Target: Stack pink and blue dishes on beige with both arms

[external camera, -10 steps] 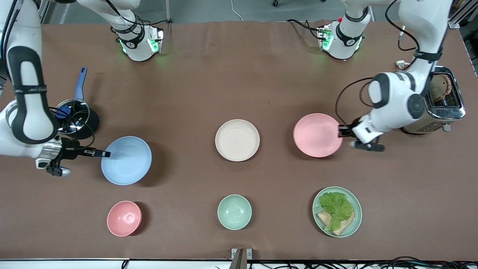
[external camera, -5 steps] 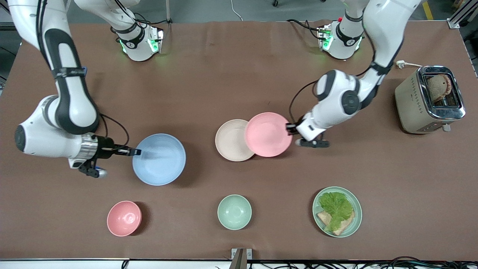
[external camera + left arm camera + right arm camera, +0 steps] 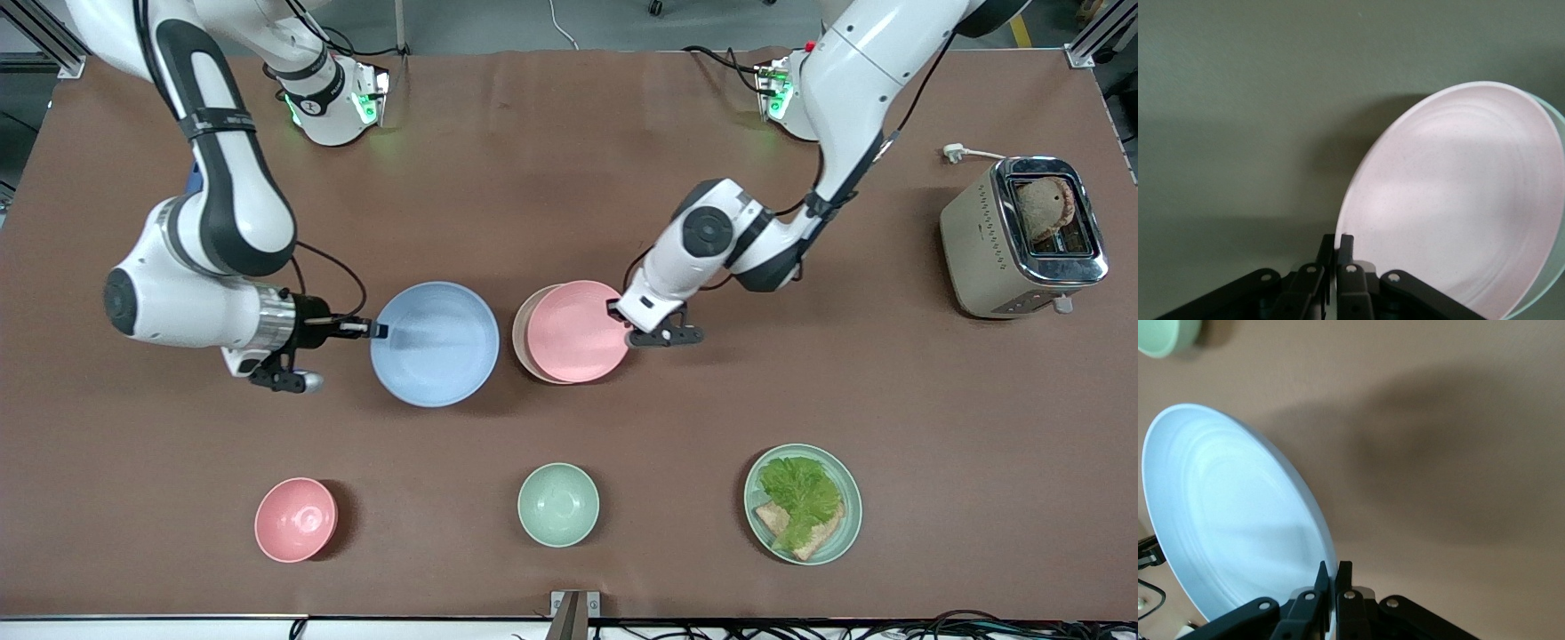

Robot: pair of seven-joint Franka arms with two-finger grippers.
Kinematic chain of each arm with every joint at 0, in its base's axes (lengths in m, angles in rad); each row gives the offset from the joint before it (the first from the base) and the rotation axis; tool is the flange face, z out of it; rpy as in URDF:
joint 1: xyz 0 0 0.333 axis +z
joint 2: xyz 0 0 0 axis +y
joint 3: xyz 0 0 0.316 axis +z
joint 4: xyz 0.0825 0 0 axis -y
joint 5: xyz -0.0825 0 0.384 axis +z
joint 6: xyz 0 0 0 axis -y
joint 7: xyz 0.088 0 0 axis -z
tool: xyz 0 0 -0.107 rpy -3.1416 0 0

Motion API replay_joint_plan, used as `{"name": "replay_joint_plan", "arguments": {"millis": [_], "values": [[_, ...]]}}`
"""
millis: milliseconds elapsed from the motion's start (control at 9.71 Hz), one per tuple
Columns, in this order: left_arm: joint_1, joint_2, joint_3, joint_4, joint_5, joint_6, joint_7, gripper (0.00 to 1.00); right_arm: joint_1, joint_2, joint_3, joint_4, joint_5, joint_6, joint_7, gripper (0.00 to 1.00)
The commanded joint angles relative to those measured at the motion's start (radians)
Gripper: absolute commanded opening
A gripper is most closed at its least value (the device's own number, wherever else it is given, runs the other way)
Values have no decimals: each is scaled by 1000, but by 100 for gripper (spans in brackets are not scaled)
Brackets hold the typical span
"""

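Pale pink plate [image 3: 576, 331] is sitting over the beige plate [image 3: 520, 342], covering nearly all of it, only a beige crescent showing on the side toward the right arm's end; its rim toward the left arm's end is being pinched. Light blue plate [image 3: 435, 344] is hanging above the table just beside that pair toward the right arm's end, roughly level, rim being pinched, shadow underneath, not touching the pink plate

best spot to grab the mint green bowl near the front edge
Judging by shape, pinch the mint green bowl by its thin upright rim, one pincer finger inside and one outside, coming straight down. It sits upright and open with nothing in it or touching it, so any side of the rim looks free.
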Motion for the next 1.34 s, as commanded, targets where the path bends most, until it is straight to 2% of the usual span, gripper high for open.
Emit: {"name": "replay_joint_plan", "arguments": {"millis": [0, 103, 309, 412, 515, 618, 721, 1029, 1132, 1235], "values": [[-39, 81, 7, 114, 98, -131, -113, 17, 30, -40, -4, -61, 18, 7, 14, 2], [-55, 86, 7, 144, 121, -188, -123, 99, 65, -38, -4, -87, 26, 19, 15, 2], [-43, 25, 12, 130, 131, -204, -120, 100, 87, -40, -4, -134, 59, 62, 17, 2], [-39, -51, 35, 94, 135, -230, -103, 100, 122, -35, -5, -136, 66, 90, 20, 2], [-39, -141, 94, 40, 138, -254, -51, 100, 157, -32, -5, -136, 81, 137, 58, 2], [-28, -221, 146, -3, 123, -258, 78, 100, 194, -26, -5, -136, 87, 172, 78, 2], [-14, -272, 186, -15, 96, -259, 163, 100, 234, -12, -4, -136, 96, 212, 121, 2], [-7, -421, 361, -29, -57, -305, 529, 100, 323, 54, -5, -133, 176, 344, 184, 3], [-3, -487, 421, -26, -167, -345, 676, 100, 340, 71, -5, -133, 181, 372, 184, 3], [30, -556, 462, -11, -250, -429, 821, 100, 343, 80, -5, -133, 181, 377, 184, 8]]}}
